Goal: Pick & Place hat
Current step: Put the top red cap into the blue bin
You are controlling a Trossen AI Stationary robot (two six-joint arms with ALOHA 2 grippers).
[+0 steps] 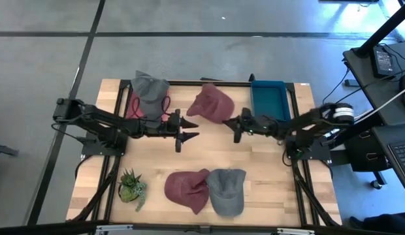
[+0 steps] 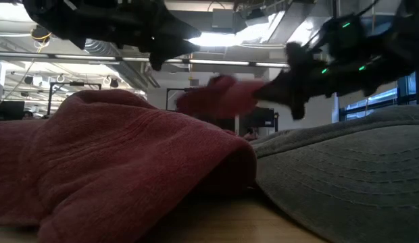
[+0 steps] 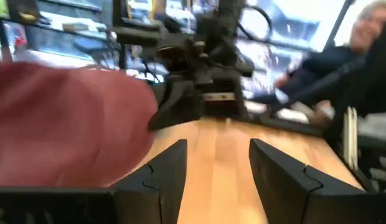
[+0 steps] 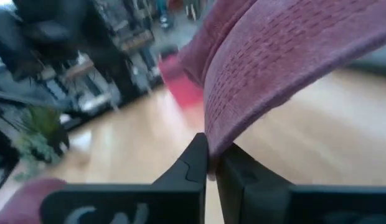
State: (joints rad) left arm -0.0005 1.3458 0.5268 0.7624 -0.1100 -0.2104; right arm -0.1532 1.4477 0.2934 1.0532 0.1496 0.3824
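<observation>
Red shallow tray [image 1: 132, 104] at the table's far left: a grey fabric cap [image 1: 150, 91] lies over it, covering most of its floor. It sits just behind the left gripper's arm, beside and behind the jaws.

Left gripper [image 1: 187, 128]: raised over the bare wooden table top [image 1: 209, 153] near the middle, fingers [image 3: 168, 171] spread with nothing between them. Bare boards lie directly ahead of the jaws toward the right gripper.

Maroon ribbed fabric cap [image 1: 212, 102], the task's thing: lifted off the table, hanging ahead of the left jaws and to their far side. Its edge is pinched between the right gripper's [image 1: 236, 124] fingers [image 4: 193, 163], which are pressed together on the fabric; the rest of the cap extends beyond the jaws, as the right wrist view shows.

Blue rectangular plastic bin [image 1: 268, 99] at the far right edge: only its bare floor shows. It lies behind the right jaws, beside that arm.

Near edge: a small green potted plant [image 1: 131, 187] at the left corner, then a second maroon cap [image 1: 186, 189] touching a second grey cap [image 1: 226, 190]. Open boards separate these from both sets of jaws.
</observation>
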